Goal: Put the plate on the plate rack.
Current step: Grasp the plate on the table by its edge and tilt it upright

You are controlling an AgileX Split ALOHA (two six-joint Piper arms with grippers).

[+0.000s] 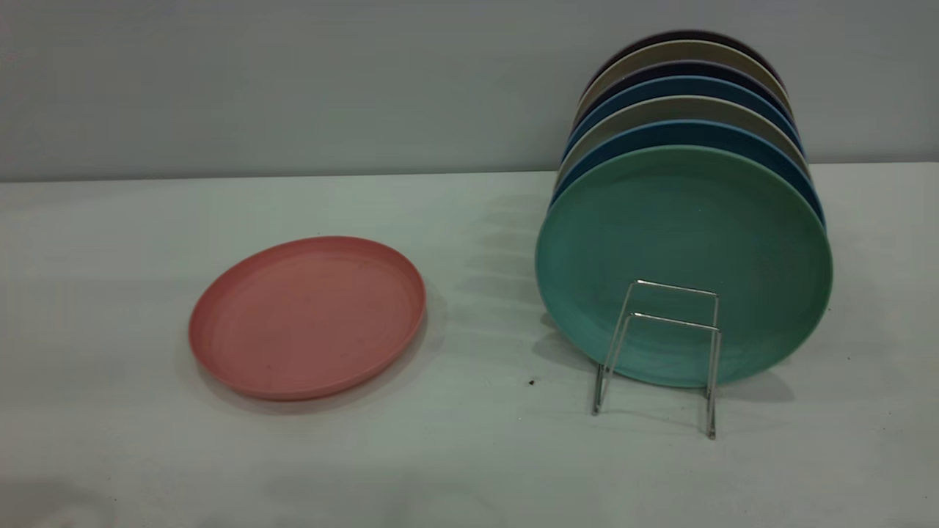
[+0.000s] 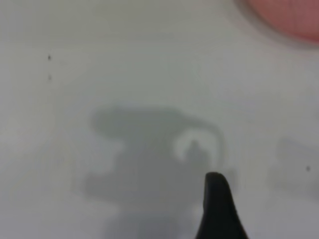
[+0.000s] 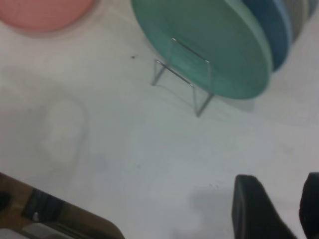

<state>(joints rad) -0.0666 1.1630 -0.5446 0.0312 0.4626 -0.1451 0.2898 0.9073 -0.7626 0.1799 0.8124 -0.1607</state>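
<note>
Exterior view: round salmon-pink plastic plate [image 1: 308, 317] lies flat, awaiting pickup; silver wire rack [image 1: 660, 352] offers front slot; right gripper [image 3: 284, 209] is part open; left gripper's state unclear.

Probably a lab test bench: a bare white table [image 1: 469, 455] against a blank grey wall [image 1: 293, 81].

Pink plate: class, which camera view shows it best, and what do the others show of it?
The exterior view: the whole pink plate lies flat on the table, left of the rack. The left wrist view catches only a blurred edge at a corner; the right wrist view shows a cropped part.
</note>
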